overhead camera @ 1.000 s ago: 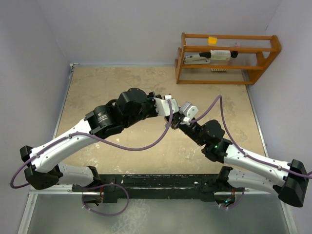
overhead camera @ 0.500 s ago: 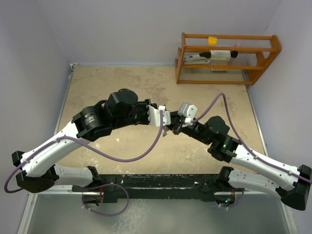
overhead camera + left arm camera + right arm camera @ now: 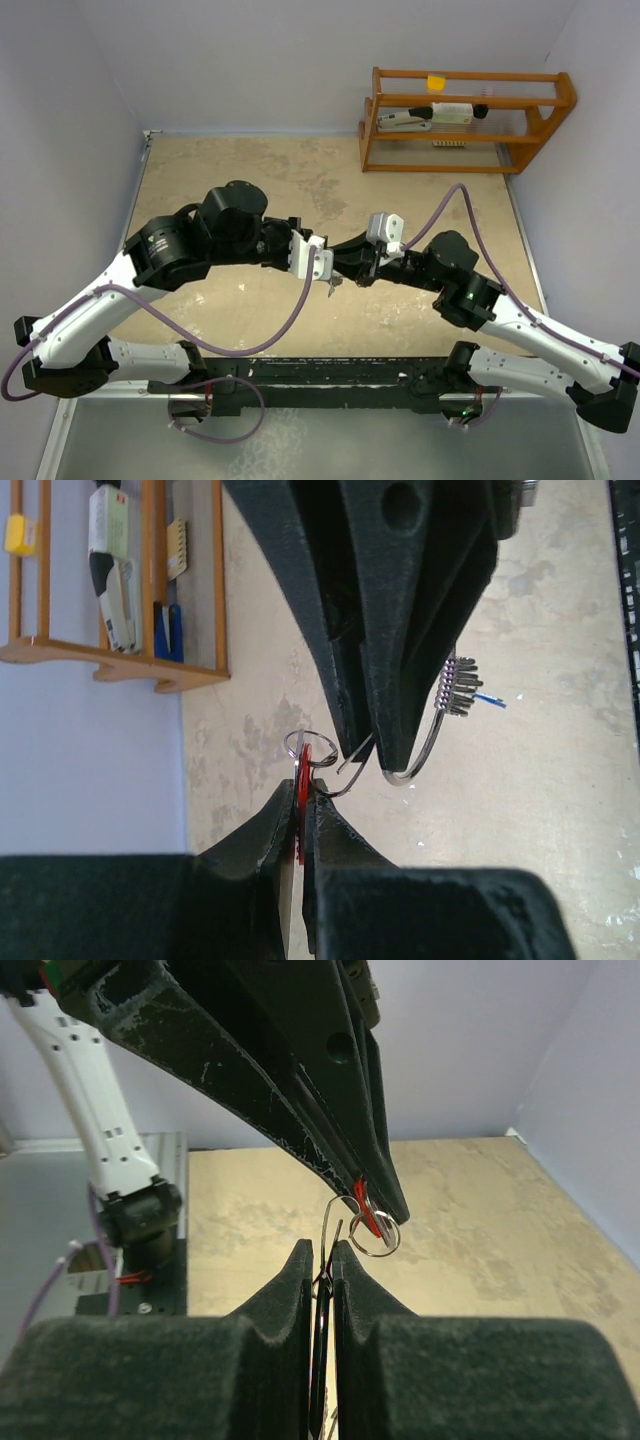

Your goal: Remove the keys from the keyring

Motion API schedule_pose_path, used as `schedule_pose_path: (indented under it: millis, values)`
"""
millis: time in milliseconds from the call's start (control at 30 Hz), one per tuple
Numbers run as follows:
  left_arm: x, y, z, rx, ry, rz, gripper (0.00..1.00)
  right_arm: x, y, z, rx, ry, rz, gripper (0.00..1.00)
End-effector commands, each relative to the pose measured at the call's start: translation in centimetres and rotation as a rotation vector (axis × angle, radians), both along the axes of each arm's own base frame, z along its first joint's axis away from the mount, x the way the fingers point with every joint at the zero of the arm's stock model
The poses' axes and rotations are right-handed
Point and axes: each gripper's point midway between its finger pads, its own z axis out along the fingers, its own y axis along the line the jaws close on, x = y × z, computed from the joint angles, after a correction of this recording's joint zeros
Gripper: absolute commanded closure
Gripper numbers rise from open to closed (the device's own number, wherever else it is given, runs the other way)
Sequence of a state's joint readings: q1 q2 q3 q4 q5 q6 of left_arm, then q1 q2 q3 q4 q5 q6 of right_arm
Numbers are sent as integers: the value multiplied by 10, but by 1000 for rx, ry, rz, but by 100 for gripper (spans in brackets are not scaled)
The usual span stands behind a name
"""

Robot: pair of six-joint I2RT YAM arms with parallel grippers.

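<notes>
The keyring hangs over the table, right at the tip of the left gripper — shut on the red key, which lies long-ways along its fingers — and the right gripper, tip to tip with it, pinches a wire loop, the wooden rack far behind.

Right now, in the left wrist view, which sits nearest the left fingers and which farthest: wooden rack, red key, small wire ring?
1. red key, pinched between the left fingers.
2. small wire ring, just past their tips.
3. wooden rack, far off by the wall.
</notes>
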State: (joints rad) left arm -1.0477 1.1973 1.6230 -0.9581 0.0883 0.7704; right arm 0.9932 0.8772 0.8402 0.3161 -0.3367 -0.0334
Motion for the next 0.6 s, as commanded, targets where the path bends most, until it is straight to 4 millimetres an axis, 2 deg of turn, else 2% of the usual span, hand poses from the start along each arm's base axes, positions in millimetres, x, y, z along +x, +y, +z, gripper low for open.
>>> schedule_pose_path:
  millis: [0, 267, 400, 567]
  values:
    - [-10, -22, 14, -44, 0, -123, 100, -65, 2, 58, 94, -46, 320, 100]
    - [-30, -29, 11, -52, 56, -229, 100, -93, 1, 56, 62, -20, 485, 100]
    - [-45, -29, 15, -77, 69, -307, 100, -95, 3, 56, 65, -26, 506, 100]
    - [-52, -32, 10, -89, 103, -333, 100, -95, 4, 61, 95, -57, 509, 100]
